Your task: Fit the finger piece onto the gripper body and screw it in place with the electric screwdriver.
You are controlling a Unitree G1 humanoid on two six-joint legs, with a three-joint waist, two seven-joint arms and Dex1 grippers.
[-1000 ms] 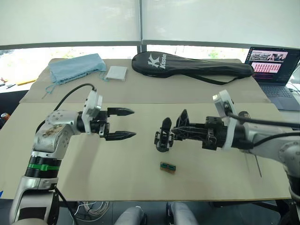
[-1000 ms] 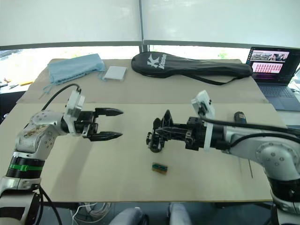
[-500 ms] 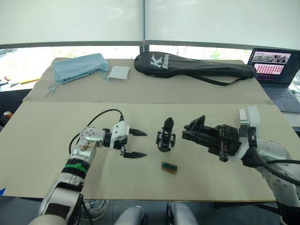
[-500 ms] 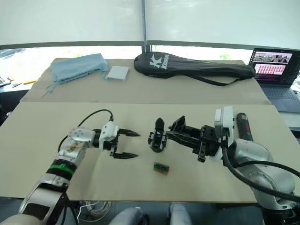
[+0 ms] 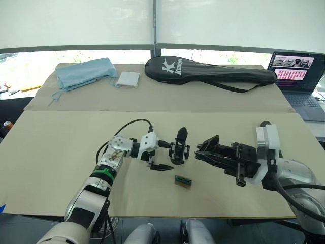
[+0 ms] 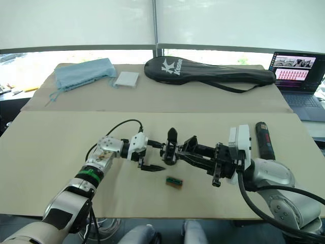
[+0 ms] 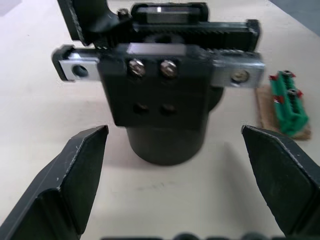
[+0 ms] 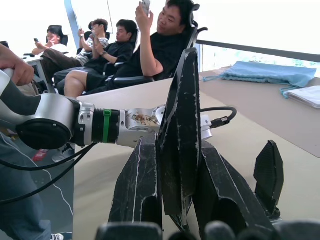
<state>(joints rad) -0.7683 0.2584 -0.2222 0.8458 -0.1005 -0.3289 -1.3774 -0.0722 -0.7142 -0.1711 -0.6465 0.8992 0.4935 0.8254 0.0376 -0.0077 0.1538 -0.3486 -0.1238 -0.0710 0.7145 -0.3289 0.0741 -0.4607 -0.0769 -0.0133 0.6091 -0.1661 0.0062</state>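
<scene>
Left end effector (image 5: 163, 155) spread wide around gripper body (image 5: 179, 148) at table (image 5: 61, 152) center, not touching. Right end effector (image 5: 199, 150) clenched on finger piece (image 8: 181, 125). Screwdriver (image 6: 263, 140) lies far right.

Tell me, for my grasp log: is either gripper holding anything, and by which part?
Right gripper pinches the finger piece by its lower part. Left gripper is open before the gripper body, holding nothing.
</scene>
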